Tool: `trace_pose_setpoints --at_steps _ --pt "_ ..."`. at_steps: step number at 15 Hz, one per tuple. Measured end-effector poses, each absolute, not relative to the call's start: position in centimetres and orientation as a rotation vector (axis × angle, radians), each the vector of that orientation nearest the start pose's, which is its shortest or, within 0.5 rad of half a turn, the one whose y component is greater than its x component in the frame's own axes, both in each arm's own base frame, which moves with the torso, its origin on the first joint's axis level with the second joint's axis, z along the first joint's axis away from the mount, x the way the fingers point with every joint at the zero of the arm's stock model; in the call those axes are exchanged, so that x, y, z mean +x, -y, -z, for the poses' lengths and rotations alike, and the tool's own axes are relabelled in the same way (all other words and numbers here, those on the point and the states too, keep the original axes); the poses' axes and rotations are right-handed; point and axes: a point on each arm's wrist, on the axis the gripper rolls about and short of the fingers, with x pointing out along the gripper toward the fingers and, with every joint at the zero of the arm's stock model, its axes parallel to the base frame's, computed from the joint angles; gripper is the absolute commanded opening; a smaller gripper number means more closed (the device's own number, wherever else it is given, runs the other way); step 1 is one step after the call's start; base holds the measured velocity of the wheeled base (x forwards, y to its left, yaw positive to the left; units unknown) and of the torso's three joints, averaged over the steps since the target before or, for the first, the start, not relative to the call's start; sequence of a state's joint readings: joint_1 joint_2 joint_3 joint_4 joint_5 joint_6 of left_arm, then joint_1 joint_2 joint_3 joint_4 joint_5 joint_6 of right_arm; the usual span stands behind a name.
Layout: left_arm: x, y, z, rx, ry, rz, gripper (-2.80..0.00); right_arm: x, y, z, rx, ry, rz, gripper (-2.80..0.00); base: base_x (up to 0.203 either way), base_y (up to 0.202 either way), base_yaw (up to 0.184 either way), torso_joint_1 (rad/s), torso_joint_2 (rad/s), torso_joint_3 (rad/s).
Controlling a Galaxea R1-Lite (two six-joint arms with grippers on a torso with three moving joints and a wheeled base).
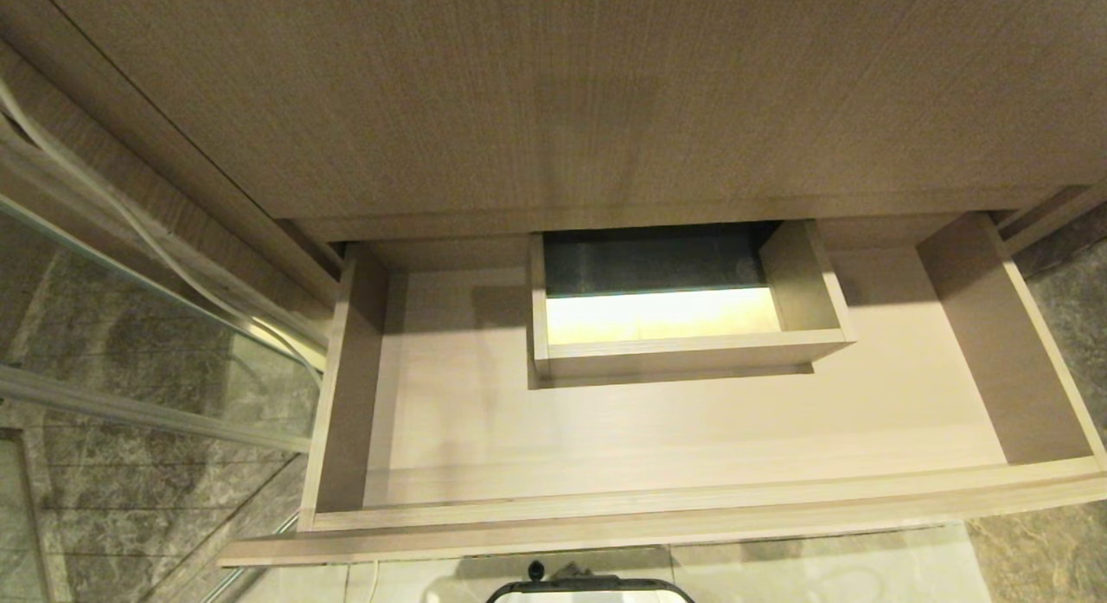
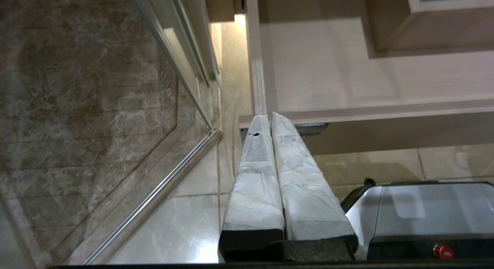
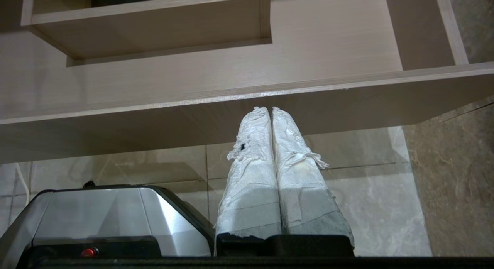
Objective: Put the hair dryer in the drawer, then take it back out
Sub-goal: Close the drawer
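Two grippers are seen, one in each wrist view, and neither is holding anything: the left gripper [image 2: 270, 116] is parked low in front of the drawer's left front corner with its taped fingers [image 2: 256, 172] pressed together, and the right gripper [image 3: 270, 110] is parked likewise below the front edge toward the right, its frayed white fingers [image 3: 297, 172] also closed flat on each other with nothing between them. Neither arm is seen in the head view. The drawer [image 1: 692, 508] is pulled fully out beneath the wood-grain cabinet panel [image 1: 553, 93], and its pale floor is shown bare apart from a small inner box [image 1: 692, 348] set against the back, which looks unoccupied as far as can be seen. The hair dryer is not found in any view; it is not in the drawer, not in either gripper, and its place cannot be told. A thin white cord [image 1: 374, 577] is glimpsed on the tiled floor near the robot base [image 1: 588, 590], but what it belongs to cannot be made out. Whether the task is at its very start or already finished cannot be settled from these views; only the opening of the drawer is shown as done.
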State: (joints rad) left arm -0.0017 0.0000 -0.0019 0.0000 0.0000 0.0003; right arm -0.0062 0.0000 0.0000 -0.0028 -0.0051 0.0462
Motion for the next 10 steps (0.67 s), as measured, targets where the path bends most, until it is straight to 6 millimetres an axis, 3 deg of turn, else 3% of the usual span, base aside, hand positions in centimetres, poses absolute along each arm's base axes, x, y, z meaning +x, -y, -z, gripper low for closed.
trace_pose_setpoints --at_steps 7,10 --pt "-2.3 0.0 -7.6 0.000 0.003 0.001 -2.80 -2.4 0.0 -7.9 -0.011 0.015 0.011 -2.80 0.000 0.000 0.000 0.000 0.00 0.000" --pt "-2.3 0.0 -7.6 0.000 0.003 0.002 -2.80 -4.0 0.0 -12.1 -0.019 0.059 0.033 -2.80 0.000 0.000 0.000 0.000 0.00 0.000"
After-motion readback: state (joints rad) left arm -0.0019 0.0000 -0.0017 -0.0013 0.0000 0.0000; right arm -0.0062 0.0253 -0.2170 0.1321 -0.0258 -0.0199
